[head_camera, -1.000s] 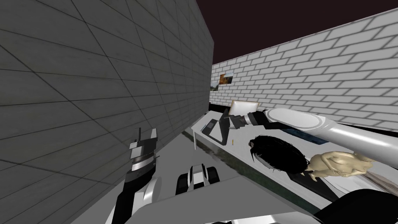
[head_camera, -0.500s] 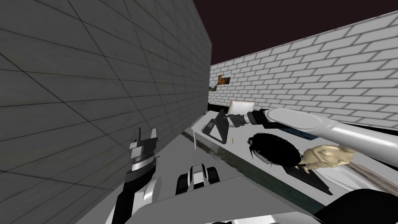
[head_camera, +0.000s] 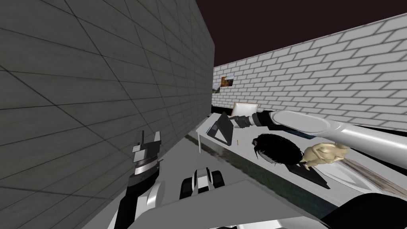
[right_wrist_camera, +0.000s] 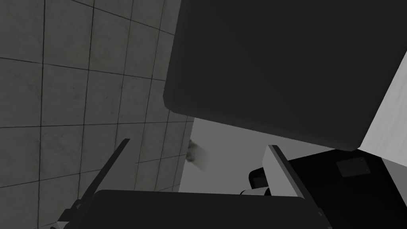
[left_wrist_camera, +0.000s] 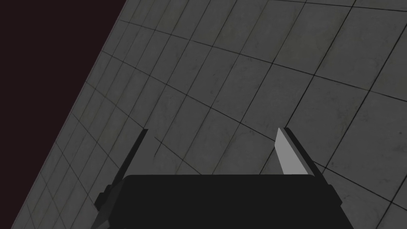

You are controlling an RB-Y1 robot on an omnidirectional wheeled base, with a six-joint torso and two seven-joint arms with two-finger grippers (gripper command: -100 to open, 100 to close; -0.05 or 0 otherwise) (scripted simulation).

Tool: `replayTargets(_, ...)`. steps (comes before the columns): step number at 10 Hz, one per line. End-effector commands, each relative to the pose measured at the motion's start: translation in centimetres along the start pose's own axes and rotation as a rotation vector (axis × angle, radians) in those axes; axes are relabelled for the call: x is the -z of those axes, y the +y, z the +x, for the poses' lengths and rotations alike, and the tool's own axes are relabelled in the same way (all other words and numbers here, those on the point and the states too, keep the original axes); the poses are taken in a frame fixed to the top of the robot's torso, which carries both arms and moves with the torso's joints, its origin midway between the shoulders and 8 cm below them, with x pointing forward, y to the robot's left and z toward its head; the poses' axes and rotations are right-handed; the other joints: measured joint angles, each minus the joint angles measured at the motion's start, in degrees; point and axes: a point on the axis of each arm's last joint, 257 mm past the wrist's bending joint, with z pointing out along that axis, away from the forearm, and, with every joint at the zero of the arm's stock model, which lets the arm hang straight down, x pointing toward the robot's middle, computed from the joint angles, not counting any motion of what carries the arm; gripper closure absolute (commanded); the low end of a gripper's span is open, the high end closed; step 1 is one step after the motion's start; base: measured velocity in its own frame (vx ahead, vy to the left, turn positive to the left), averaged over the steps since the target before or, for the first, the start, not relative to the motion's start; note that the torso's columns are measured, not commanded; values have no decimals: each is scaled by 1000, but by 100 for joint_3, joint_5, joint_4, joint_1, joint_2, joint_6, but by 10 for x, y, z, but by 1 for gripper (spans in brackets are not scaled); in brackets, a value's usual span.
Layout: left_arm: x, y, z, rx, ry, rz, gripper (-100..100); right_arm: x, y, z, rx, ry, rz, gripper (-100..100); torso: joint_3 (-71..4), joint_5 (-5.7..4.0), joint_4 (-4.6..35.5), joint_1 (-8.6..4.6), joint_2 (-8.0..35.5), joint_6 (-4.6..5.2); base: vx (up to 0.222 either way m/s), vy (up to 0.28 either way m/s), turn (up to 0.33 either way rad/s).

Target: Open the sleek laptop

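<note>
A: Where was the laptop [head_camera: 222, 129]?

B: At the far end of a long white table [head_camera: 243, 151], close to the grey tiled wall [head_camera: 99, 79]. Its dark lid [right_wrist_camera: 278, 67] was raised steeply off the base.

A: And the right gripper [head_camera: 234, 119]?

B: Up by the lid's top edge. In the wrist view its fingers stood apart with nothing between them, and the lid loomed just beyond their tips. I couldn't tell whether they touched it.

A: The other arm?

B: The left gripper [head_camera: 148, 137] hung low beside the tiled wall, well away from the table, with its blades spread too.

A: What else lay on the table?

B: A black shaggy mass [head_camera: 278, 149] and, just beside it, a beige figure [head_camera: 324, 154].

A: And the room?

B: A white brick wall [head_camera: 318, 71] ran behind the table and carried a small picture [head_camera: 226, 81]. Above both walls was a black area [head_camera: 278, 24].
</note>
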Motion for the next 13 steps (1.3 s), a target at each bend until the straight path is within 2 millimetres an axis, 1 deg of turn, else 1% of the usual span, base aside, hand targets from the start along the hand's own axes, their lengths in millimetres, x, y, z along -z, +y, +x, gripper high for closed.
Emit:
replayTargets(1,0,0,0,0,0,0,0,1,-4,6,79,35,0,-100,1,-1,0,-1,1,0,-7,49,-69)
replayTargets(3,0,0,0,0,0,0,0,2,-8,11,132,61,1,-100,-1,-1,-1,-1,-2,0,-3,49,-64)
replayTargets(4,0,0,0,0,0,0,0,2,-7,9,115,53,0,-100,-2,0,-1,0,-4,0,0,23,-13)
replayTargets(5,0,0,0,0,0,0,0,-4,-1,18,57,51,-2,-100,-2,-2,-1,-8,-3,-1,-168,-93,351)
replayTargets(6,0,0,0,0,0,0,0,-6,16,24,23,55,-28,-100,20,-10,8,-37,38,-9,-221,-156,463)
replayTargets(7,0,0,0,0,0,0,0,-4,22,36,4,77,-36,-100,29,-15,14,-44,43,2,-110,-103,390)
replayTargets(8,0,0,0,0,0,0,0,-8,25,40,-44,73,-35,-100,3,-6,2,-12,-2,4,-167,-137,441)
replayTargets(9,0,0,0,0,0,0,0,-9,39,45,-69,81,-56,-100,-5,-1,-3,-7,-4,-2,-186,-141,449)
replayTargets(10,0,0,0,0,0,0,0,-8,49,53,-90,94,-71,-100,-4,-1,-2,-2,-7,1,-106,-51,289)
replayTargets(11,0,0,0,0,0,0,0,-5,55,63,-106,114,-78,-100,-13,5,-6,22,-24,4,-34,12,54)
replayTargets(12,0,0,0,0,0,0,0,-12,73,64,-167,109,-102,-100,-22,11,-9,33,-35,4,-195,-38,334)
replayTargets(13,0,0,0,0,0,0,0,-6,83,79,-191,141,-114,-100,6,4,1,7,18,-8,-223,-72,413)
